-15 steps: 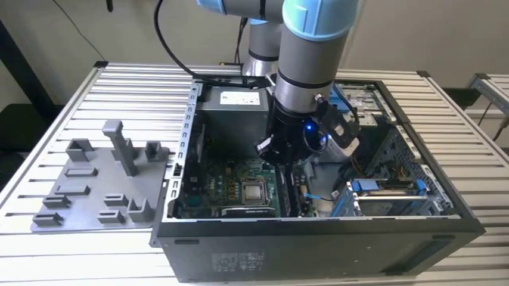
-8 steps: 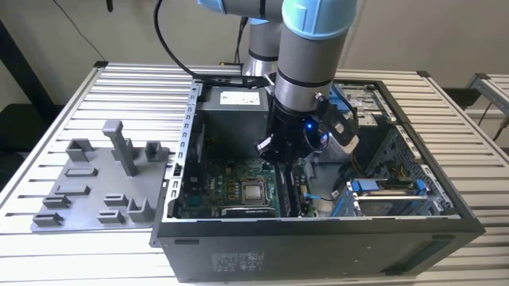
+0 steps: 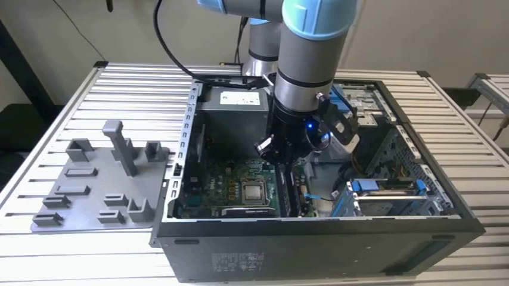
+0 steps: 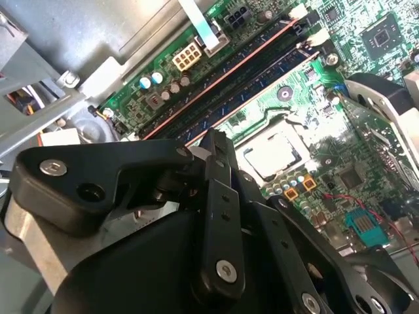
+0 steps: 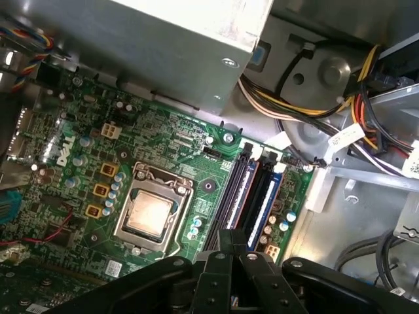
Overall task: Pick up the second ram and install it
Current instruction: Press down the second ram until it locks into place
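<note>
My gripper (image 3: 278,156) is down inside the open computer case (image 3: 318,241), over the memory slots to the right of the processor socket (image 3: 254,192) in the exterior view. Both wrist views show its black fingers drawn together, so the gripper (image 5: 232,237) is shut. Two long dark sticks stand edge-up in the slots. The second ram (image 5: 237,190) is the one nearer the socket, with a reddish line along it. The fingertips (image 4: 219,140) sit at one end of that stick (image 4: 262,88). I cannot tell whether they touch it.
The other stick (image 5: 265,196) lies in the blue slot beside it. A grey plastic tray (image 3: 95,196) with upright posts rests outside the case on the exterior view's left. Cable bundles (image 5: 294,104) and the power supply (image 3: 238,98) crowd the back of the case, with drive bays (image 3: 390,190) on the right.
</note>
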Available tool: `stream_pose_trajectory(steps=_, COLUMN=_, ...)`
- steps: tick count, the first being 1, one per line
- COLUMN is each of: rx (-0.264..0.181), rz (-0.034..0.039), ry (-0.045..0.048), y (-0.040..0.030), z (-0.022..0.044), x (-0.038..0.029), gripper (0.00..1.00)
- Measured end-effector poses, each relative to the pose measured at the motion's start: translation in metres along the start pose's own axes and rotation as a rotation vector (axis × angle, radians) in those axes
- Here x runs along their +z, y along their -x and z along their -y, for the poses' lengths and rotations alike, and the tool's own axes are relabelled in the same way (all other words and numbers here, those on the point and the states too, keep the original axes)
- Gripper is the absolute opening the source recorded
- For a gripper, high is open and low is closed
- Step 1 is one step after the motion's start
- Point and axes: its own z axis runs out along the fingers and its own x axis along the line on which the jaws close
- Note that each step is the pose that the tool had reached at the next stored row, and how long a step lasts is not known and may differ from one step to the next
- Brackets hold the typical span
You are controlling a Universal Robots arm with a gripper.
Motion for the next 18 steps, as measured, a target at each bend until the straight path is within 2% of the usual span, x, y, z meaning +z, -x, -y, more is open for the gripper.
stream_pose_trajectory(steps=7, rx=-0.005, rz=-0.0002, ry=-0.0001, y=0.0, z=0.0, x=0.0, gripper=0.11)
stream_pose_trajectory(steps=18, rx=-0.063, rz=-0.0017, ry=0.0018, y=-0.0001, z=0.0, x=0.0, gripper=0.11)
